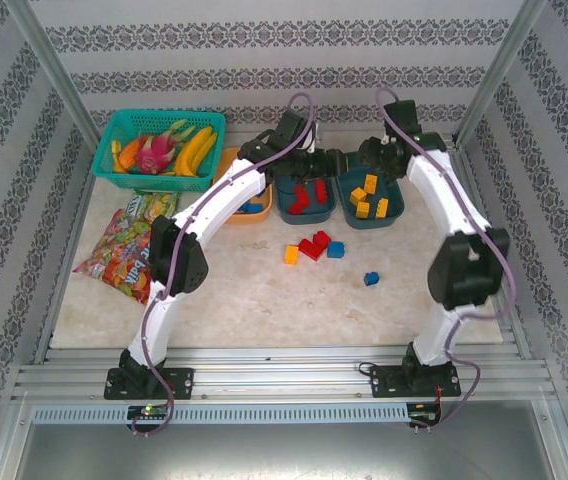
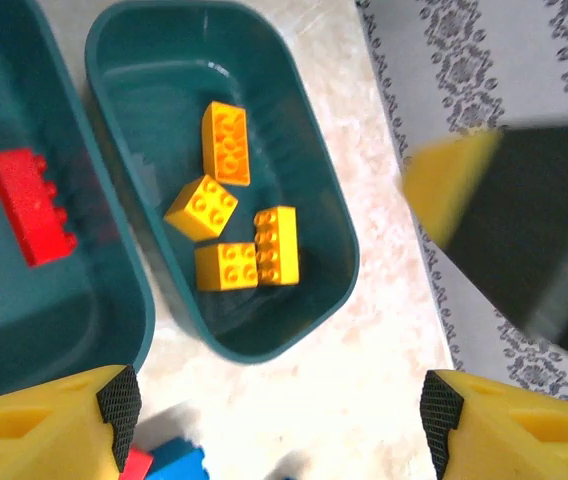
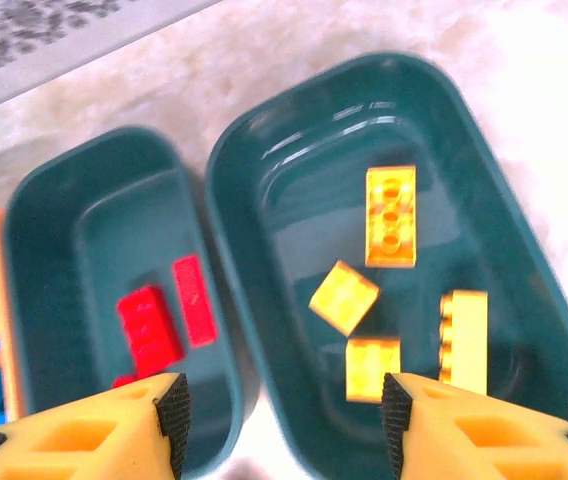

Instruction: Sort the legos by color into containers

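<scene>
Two dark teal containers stand side by side at the back. One (image 1: pixel 304 212) holds red legos (image 1: pixel 309 193); the other (image 1: pixel 369 222) holds several yellow-orange legos (image 1: pixel 369 197). The orange container (image 1: pixel 232 160) is partly hidden under my left arm and has a blue lego (image 1: pixel 254 207) in it. Loose on the table lie an orange lego (image 1: pixel 291 254), red legos (image 1: pixel 314 246) and two blue legos (image 1: pixel 336 249) (image 1: pixel 371 279). My left gripper (image 2: pixel 279 410) hangs open and empty beside the yellow legos' container (image 2: pixel 329 190). My right gripper (image 3: pixel 284 410) is open and empty above the rims between the teal containers (image 3: pixel 229 300).
A teal mesh basket of toy fruit (image 1: pixel 159 145) stands at the back left, with colourful snack bags (image 1: pixel 124 245) in front of it. The two wrists sit close together over the containers; the right gripper's blurred body (image 2: pixel 524 230) shows in the left wrist view. Patterned walls enclose the table.
</scene>
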You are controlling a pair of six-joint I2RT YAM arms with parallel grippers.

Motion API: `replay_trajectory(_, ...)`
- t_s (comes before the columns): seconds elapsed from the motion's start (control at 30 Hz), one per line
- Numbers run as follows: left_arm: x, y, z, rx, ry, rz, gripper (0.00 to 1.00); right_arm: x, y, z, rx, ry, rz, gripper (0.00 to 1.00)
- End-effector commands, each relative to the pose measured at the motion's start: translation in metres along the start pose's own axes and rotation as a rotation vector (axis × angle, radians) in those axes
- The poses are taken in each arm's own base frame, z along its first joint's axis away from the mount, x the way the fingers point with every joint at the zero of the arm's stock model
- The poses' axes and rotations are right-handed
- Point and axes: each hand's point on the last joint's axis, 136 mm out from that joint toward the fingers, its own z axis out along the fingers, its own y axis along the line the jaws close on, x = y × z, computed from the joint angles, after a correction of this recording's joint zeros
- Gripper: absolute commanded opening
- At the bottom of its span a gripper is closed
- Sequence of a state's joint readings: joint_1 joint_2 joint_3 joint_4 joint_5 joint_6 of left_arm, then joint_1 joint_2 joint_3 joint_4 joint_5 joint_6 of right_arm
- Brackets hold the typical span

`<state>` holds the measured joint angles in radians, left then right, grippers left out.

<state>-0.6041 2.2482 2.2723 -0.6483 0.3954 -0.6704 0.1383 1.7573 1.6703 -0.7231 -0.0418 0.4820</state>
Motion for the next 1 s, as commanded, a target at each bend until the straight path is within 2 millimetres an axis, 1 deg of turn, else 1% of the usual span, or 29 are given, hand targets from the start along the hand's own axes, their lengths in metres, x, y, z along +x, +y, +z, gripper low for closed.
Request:
replay_trajectory(0.0, 0.029, -0.009, -0.013, -0.024, 0.049, 0.033, 0.76, 0.040, -0.007, -0.028, 0.004, 0.009, 0.035, 0.55)
replay_trajectory(0.13, 0.056, 0.000, -0.010, -0.065, 0.085, -0.039, 0.74, 0.099, -0.021, -0.064, 0.009, 0.050, 0.044, 0.55)
replay_trajectory(0.23, 0.079, 0.002, -0.003, -0.089, 0.120, -0.092, 0.74, 0.140, -0.030, -0.082, 0.007, 0.091, 0.053, 0.56)
replay_trajectory(0.33, 0.100, 0.006, 0.002, -0.132, 0.154, -0.121, 0.74, 0.178, -0.040, -0.095, 0.007, 0.136, 0.055, 0.56)
replay_trajectory(0.47, 0.122, 0.022, 0.009, -0.209, 0.184, -0.191, 0.74, 0.220, -0.048, -0.103, 0.009, 0.201, 0.062, 0.56)
replay_trajectory(0.57, 0.134, 0.027, 0.016, -0.247, 0.195, -0.267, 0.74, 0.238, -0.051, -0.108, 0.009, 0.220, 0.054, 0.57)
replay_trajectory(0.67, 0.145, 0.030, 0.028, -0.277, 0.205, -0.356, 0.75, 0.249, -0.051, -0.113, 0.006, 0.240, 0.041, 0.57)
replay_trajectory(0.87, 0.167, 0.037, 0.052, -0.368, 0.225, -0.595, 0.77, 0.260, -0.055, -0.122, 0.000, 0.260, 0.012, 0.58)
replay_trajectory(0.97, 0.170, 0.039, 0.061, -0.400, 0.194, -0.683, 0.79, 0.260, -0.057, -0.128, -0.006, 0.252, 0.000, 0.59)
